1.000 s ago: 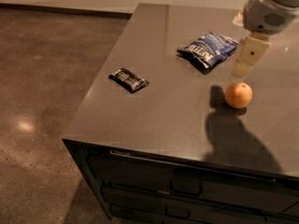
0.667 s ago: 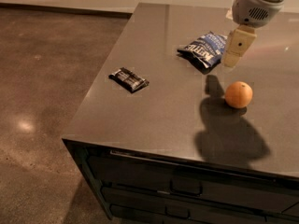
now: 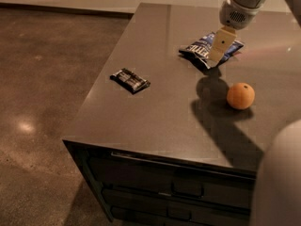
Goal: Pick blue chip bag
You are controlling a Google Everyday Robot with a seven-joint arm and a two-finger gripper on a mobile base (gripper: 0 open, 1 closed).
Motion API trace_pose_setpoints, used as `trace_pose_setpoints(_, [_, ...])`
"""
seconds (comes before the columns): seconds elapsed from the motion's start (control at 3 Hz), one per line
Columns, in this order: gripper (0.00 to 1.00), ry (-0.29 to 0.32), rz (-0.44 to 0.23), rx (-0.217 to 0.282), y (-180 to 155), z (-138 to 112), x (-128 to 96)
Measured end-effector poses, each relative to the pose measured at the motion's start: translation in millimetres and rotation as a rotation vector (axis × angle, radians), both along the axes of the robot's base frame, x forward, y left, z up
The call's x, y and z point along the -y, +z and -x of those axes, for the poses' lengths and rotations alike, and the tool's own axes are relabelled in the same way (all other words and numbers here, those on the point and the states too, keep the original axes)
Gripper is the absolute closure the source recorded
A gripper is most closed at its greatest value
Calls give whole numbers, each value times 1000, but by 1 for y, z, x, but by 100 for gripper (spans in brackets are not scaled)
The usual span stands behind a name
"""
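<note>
The blue chip bag lies on the dark counter toward the back right. It is dark blue with white lettering. My gripper hangs from the arm at the top right, right over the bag, and covers its middle. Its pale fingers point down at the bag, with the tips at the bag's near edge.
An orange sits on the counter to the front right of the bag. A flat black wrapper lies to the left, near the counter's left edge. Drawers run along the front. Brown floor lies on the left.
My gripper has moved left and away from the orange, and now sits over the blue chip bag. The bag, the orange and the wrapper have not moved.
</note>
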State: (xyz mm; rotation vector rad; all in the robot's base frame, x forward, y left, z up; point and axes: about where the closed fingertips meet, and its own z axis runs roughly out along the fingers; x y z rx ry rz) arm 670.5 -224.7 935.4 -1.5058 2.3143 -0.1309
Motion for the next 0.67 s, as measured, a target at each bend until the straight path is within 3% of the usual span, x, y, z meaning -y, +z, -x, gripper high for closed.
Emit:
trace_pose_setpoints(0.33, [0,-73,-43,-47,-30,-30,-1])
trace_pose_setpoints(0.67, [0,-109,-62,-65,-43,-48,-3])
